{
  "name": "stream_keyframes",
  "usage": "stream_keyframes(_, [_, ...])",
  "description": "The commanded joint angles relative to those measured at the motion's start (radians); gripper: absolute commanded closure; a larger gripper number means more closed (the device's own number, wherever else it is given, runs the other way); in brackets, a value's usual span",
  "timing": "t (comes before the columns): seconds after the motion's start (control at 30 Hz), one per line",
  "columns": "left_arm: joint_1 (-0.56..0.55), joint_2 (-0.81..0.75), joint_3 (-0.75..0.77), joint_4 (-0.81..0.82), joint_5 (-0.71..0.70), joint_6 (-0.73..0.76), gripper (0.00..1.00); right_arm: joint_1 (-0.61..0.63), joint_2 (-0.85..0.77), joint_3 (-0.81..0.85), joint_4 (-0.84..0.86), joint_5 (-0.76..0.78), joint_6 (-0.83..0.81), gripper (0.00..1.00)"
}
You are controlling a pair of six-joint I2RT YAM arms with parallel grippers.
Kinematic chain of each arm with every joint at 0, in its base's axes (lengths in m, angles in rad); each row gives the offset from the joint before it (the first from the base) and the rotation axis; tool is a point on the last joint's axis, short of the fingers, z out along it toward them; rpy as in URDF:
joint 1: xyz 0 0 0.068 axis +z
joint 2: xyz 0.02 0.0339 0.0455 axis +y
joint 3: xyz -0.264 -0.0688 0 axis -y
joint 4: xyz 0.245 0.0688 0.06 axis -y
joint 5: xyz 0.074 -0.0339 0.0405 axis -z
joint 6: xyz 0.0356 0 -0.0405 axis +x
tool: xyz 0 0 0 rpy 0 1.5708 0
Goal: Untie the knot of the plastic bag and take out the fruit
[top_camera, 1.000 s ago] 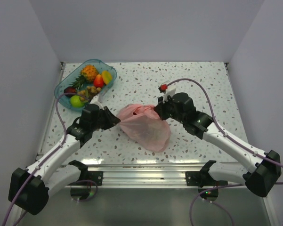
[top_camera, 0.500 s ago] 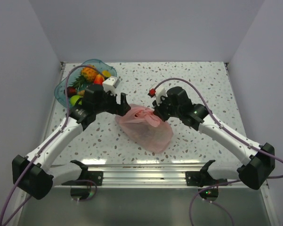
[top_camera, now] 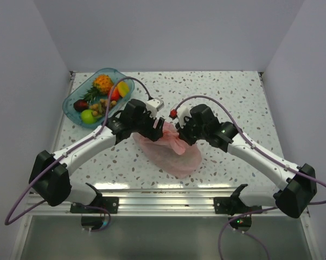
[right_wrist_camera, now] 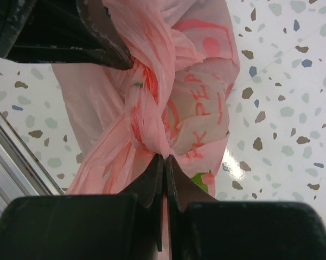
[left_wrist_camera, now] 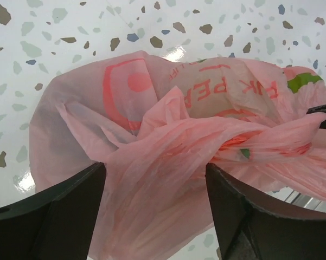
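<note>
The pale-pink plastic bag (top_camera: 172, 151) lies mid-table, its top bunched up between the two grippers. My right gripper (right_wrist_camera: 164, 157) is shut on the twisted plastic just under the knot (right_wrist_camera: 146, 116) and holds it up; it also shows in the top view (top_camera: 180, 134). My left gripper (left_wrist_camera: 154, 167) is open, its dark fingers (left_wrist_camera: 59, 206) on either side of a fold of the bag (left_wrist_camera: 152, 162); in the top view the left gripper (top_camera: 161, 130) is at the bag's top left. No fruit shows in the bag; the green patch (right_wrist_camera: 199, 181) is print.
A clear blue tray (top_camera: 70, 100) stands at the far left with a small pineapple (top_camera: 103, 83), a green apple (top_camera: 88, 115) and other fruit. White walls close the table at back and sides. A metal rail (top_camera: 163, 197) runs along the near edge.
My left arm has swung right from beside the tray to the bag's top, with its fingers open around a fold. The right gripper has kept its hold and come down slightly.
</note>
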Motion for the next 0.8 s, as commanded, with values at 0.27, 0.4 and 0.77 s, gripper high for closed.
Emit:
stream_keyframes(0.27, [-0.011, 0.022, 0.019, 0.168, -0.294, -0.18, 0.73, 0.007, -0.086, -0.058, 0.015, 0.018, 0.046, 1.0])
stream_keyframes(0.4, [-0.006, 0.055, 0.055, 0.182, -0.347, -0.244, 0.99, 0.008, -0.118, -0.064, 0.02, 0.078, 0.073, 1.0])
stream_keyframes(0.77, [0.224, 0.219, 0.527, -0.052, -0.427, -0.421, 1.0, -0.041, -0.091, 0.153, 0.096, 0.536, 0.21, 1.0])
